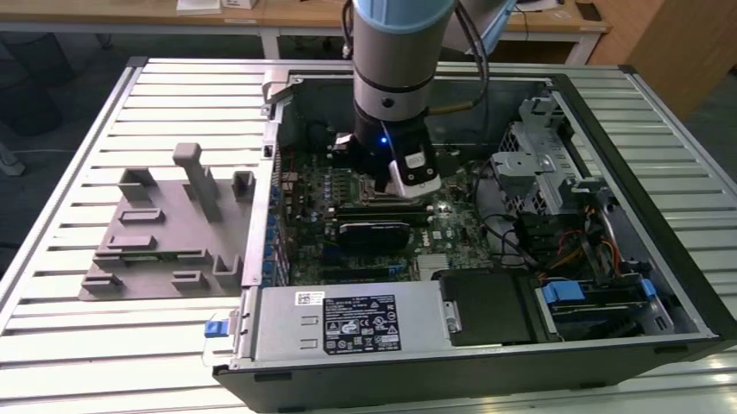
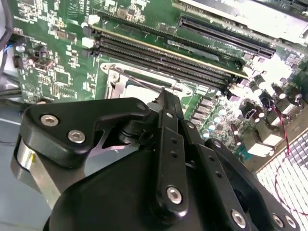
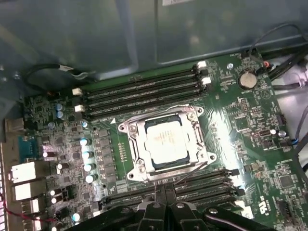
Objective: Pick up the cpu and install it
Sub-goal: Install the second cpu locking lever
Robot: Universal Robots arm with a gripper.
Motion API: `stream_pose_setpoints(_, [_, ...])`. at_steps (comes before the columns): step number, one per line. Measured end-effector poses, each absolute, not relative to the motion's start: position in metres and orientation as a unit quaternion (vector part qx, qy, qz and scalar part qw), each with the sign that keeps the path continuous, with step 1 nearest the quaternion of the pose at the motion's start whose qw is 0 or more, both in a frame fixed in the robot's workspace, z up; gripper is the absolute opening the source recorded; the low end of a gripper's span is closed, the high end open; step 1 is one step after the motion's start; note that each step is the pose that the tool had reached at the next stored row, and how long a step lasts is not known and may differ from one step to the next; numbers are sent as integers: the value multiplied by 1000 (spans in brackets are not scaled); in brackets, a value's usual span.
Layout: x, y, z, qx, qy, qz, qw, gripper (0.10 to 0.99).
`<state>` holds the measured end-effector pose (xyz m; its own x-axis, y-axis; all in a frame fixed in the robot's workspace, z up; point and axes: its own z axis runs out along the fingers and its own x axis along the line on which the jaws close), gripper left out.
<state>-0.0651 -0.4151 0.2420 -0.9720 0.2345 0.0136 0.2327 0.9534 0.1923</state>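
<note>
1. Surface (image 1: pixel 69 345): slatted metal, carries an open PC case (image 1: pixel 645 172) lying on its side, and a grey holder block (image 1: pixel 161 233) right beside the case, toward the exterior view's left.
2. Arm (image 1: pixel 398 52): comes down into the case, over the middle of the motherboard (image 3: pixel 250 144).
3. Motherboard: green, with long black memory slots (image 3: pixel 139 94) on either side of the socket (image 3: pixel 166 144). Rows of small capacitors (image 3: pixel 86 159) stand near one side of the socket.
4. Socket: metal frame, square opening. The cpu (image 3: pixel 166 140) lies flat inside it, silver top facing up, framed on all sides by the socket's metal.
5. Pincer (image 3: pixel 165 190): fingers drawn together, tips meeting, holding nothing. In the first wrist view its tips sit just beside the socket's edge, apart from the cpu.
6. In the second wrist view the pincer (image 2: pixel 163 94) has its black linkage in the foreground, tip pointing at the socket frame (image 2: pixel 113 79).
</note>
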Motion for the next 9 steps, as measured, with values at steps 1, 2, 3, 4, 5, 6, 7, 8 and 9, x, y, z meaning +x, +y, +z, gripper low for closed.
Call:
stream_pose_setpoints(1, [-65, -415, 240, 118, 988, 97, 4, 106])
stream_pose_setpoints(2, [-65, -415, 238, 118, 988, 97, 4, 106])
stream_pose_setpoints(3, [-65, -415, 236, 118, 988, 96, 4, 106])
stream_pose_setpoints(4, [-65, -415, 234, 118, 988, 97, 4, 106])
stream_pose_setpoints(5, [-66, -415, 232, 118, 988, 97, 4, 106])
stream_pose_setpoints(6, [-66, -415, 230, 118, 988, 97, 4, 106])
stream_pose_setpoints(7, [-67, -415, 228, 118, 988, 96, 4, 106])
stream_pose_setpoints(8, [-67, -415, 227, 118, 988, 96, 4, 106])
stream_pose_setpoints(9, [-69, -415, 225, 118, 988, 97, 4, 106])
